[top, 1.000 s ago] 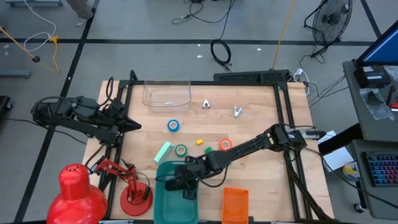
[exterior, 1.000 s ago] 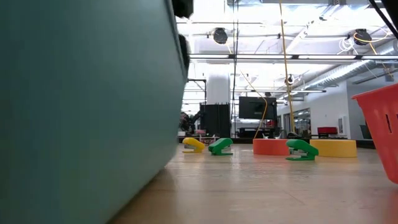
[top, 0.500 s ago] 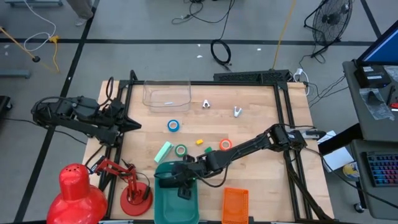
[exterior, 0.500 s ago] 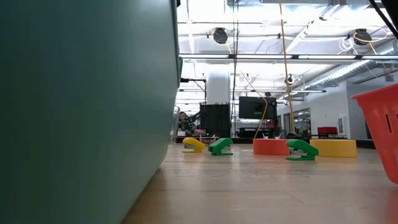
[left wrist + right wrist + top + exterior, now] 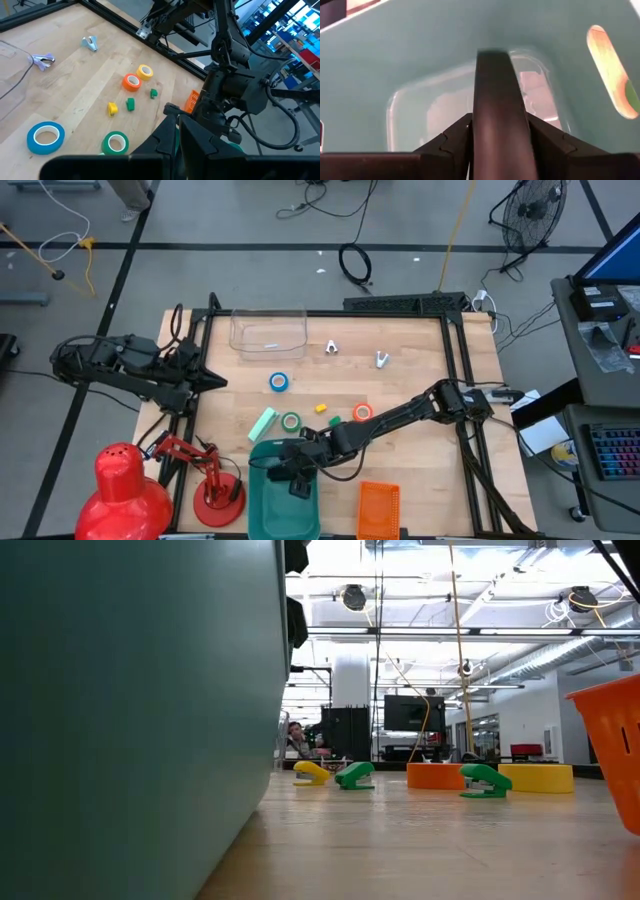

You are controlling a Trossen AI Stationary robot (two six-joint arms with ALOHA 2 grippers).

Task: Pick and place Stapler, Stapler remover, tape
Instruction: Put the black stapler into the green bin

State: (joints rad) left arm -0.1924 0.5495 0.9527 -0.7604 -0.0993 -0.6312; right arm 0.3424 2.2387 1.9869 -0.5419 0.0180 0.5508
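My right gripper (image 5: 283,471) reaches from the table's right over the teal bin (image 5: 262,515) at the near edge. It is part open around a dark, long stapler (image 5: 496,110) above the bin's floor. My left gripper (image 5: 216,381) waits shut at the table's left edge. Blue tape (image 5: 279,382), green tape (image 5: 290,421) and orange tape (image 5: 362,413) lie flat on the wood. Yellow tape (image 5: 145,72) lies beside the orange roll. Two small metal staple removers (image 5: 331,347) (image 5: 382,360) lie toward the far edge. My right gripper has the stapler's dark body (image 5: 492,145) between its two fingers (image 5: 451,142), which lie along its sides. It slants down from the table's right. The stapler points away from the wrist into the bin, above the bin's floor; whether its far end rests there I cannot tell.
A clear container (image 5: 268,332) stands at the far edge and an orange basket (image 5: 378,510) right of the bin. A red lamp (image 5: 130,490) stands at the near left. A pale green piece (image 5: 262,423) and small yellow (image 5: 321,408) and green (image 5: 334,420) blocks lie mid-table.
My right gripper has stayed over the teal bin and shifted only slightly. Its dark parts left the low view past the bin's wall, then showed there again.
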